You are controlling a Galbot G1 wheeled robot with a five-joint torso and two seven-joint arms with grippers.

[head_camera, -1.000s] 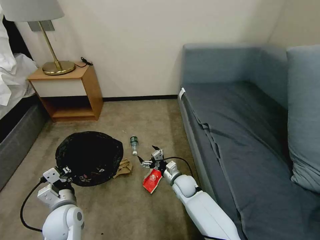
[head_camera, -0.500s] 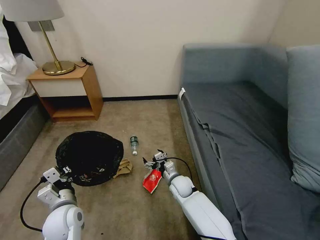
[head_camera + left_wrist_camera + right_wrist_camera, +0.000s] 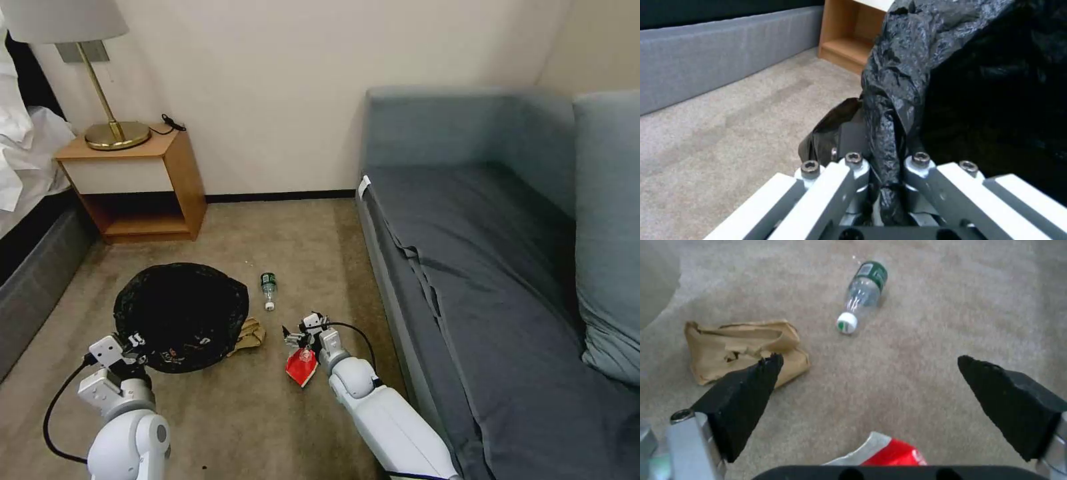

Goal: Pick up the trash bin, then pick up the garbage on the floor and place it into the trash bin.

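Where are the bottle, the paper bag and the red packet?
Bottle (image 3: 862, 290): right wrist view, on its clear body.
Paper bag (image 3: 729, 343): right wrist view, on its crumpled middle.
Red packet (image 3: 300, 367): head view, on its red face.

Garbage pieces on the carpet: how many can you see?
3. A clear bottle lies toward the wall, a tan paper bag lies near the trash bin, and a red packet sits under the right gripper. More may be hidden.
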